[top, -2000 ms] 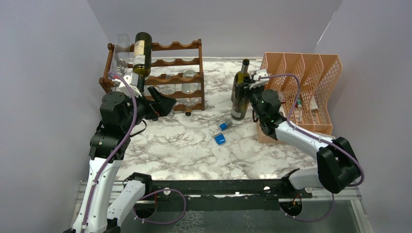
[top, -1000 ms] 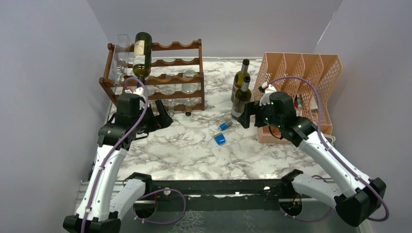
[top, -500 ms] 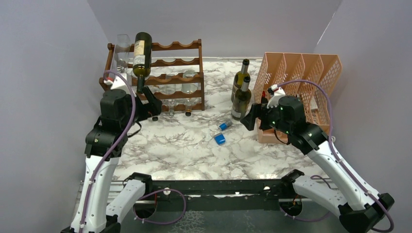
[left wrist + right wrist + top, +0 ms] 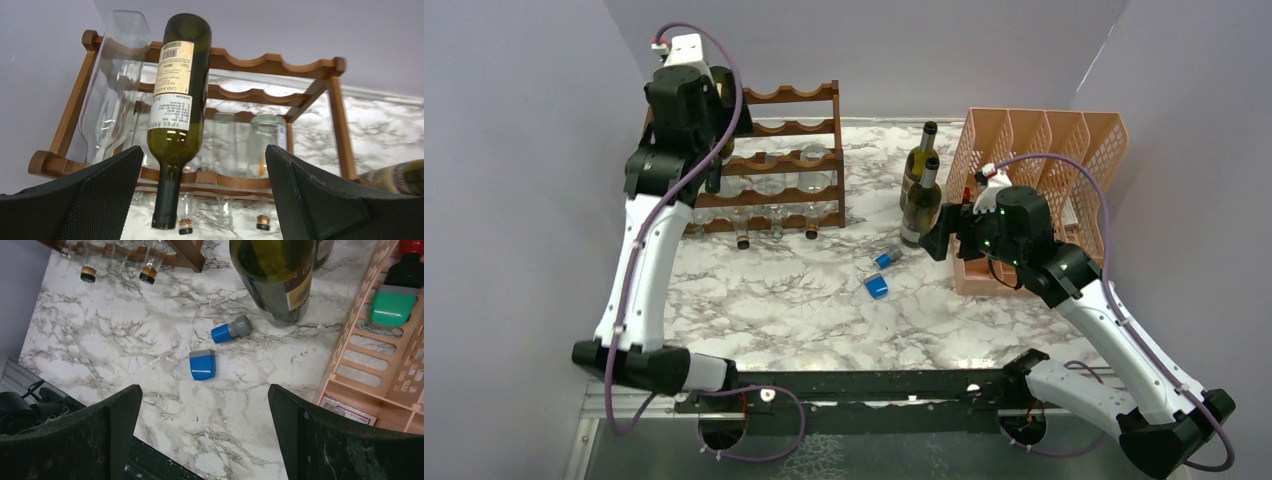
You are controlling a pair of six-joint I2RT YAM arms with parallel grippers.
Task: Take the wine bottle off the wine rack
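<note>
One wine bottle point(image 4: 177, 100) on the wine rack point(image 4: 272, 62); left gripper point(image 4: 204, 152) faces it, wide.

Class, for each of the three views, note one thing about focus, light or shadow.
Top view: soft, even light, no harsh shadows on the table. Left wrist view: the wine bottle has a sharp label; the near fingers are dark. Right wrist view: the flat blue cap is crisp, with barely any shadow.
</note>
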